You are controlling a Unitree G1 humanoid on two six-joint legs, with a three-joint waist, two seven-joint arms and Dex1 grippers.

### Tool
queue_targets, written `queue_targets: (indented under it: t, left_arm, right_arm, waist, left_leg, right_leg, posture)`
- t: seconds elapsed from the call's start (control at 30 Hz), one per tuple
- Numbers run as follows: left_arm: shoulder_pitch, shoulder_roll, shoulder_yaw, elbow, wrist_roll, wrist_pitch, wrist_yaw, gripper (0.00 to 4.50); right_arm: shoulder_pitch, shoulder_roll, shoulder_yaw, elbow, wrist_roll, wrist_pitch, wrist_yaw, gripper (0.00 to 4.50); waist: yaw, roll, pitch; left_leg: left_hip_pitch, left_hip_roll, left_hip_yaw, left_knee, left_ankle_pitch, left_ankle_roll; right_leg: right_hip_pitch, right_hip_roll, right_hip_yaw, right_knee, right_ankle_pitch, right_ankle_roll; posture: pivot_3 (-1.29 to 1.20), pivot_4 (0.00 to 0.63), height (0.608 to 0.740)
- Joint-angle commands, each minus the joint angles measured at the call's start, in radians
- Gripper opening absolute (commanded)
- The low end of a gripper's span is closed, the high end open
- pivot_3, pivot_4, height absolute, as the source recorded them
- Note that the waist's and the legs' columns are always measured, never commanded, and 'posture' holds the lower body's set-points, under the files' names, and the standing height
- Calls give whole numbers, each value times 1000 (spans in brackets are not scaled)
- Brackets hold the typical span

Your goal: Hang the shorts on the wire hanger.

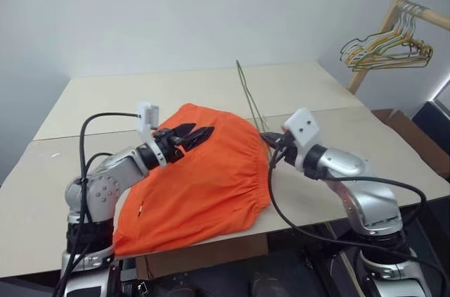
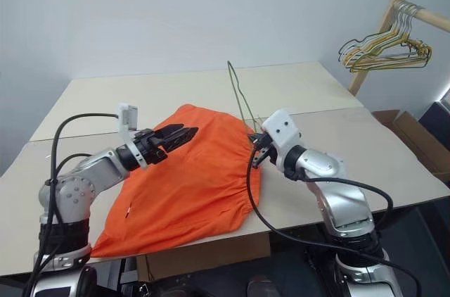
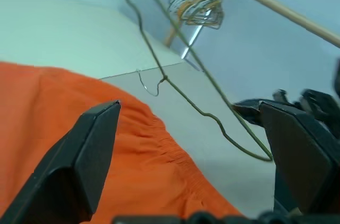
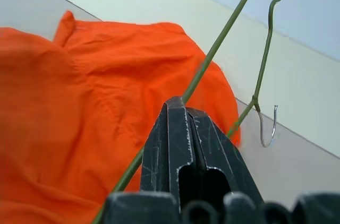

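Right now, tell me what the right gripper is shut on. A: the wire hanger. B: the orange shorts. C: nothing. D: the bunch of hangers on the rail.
A: the right gripper is closed on the thin wire hanger, which rises above the shorts lying on the table.

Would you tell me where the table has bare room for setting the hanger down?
Bare table lies behind the shorts, and to the right beyond the right gripper. Crowded: the middle, with shorts, wire hanger and left gripper.
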Motion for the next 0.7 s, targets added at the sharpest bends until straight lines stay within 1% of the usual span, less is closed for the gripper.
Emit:
queue_targets:
  t: [0.03, 0.2, 0.37, 0.53, 0.7]
  left_arm:
    - [-47, -38, 38, 12, -79, 41, 42, 4500]
    - [-98, -87, 48, 57, -103, 86, 141, 4500]
    - [-157, -137, 49, 106, -81, 116, 253, 4500]
    - [-185, -149, 47, 162, -53, 140, 317, 4500]
    - [-208, -155, 41, 209, -16, 143, 347, 4500]
  right_arm:
    - [15, 2, 29, -46, -15, -81, 8, 29]
    - [66, -9, 97, -45, -61, -155, 17, 29]
    - [90, -10, 155, -13, -129, -218, 7, 29]
    - [106, -1, 169, 1, -157, -248, 7, 29]
    - [116, -11, 190, 12, -194, -286, 19, 29]
  waist:
    - [2, 0, 0]
    - [16, 0, 0]
    - [23, -1, 0]
    - [23, -1, 0]
    - [22, -1, 0]
  left_leg:
    - [0, 0, 0, 0, 0, 0]
    - [0, -1, 0, 0, 0, 0]
    - [0, -1, 0, 0, 0, 0]
    - [0, -1, 0, 0, 0, 0]
    - [0, -1, 0, 0, 0, -1]
  right_leg:
    - [0, 0, 0, 0, 0, 0]
    - [0, -1, 0, 0, 0, 0]
    - [1, 0, 0, 0, 0, 0]
    - [0, 0, 0, 0, 0, -1]
    - [0, 0, 0, 0, 0, -1]
  posture:
    - [-53, 0, 740]
    - [-49, 0, 740]
    - [-52, 0, 740]
    - [-55, 0, 740]
    - [-56, 0, 740]
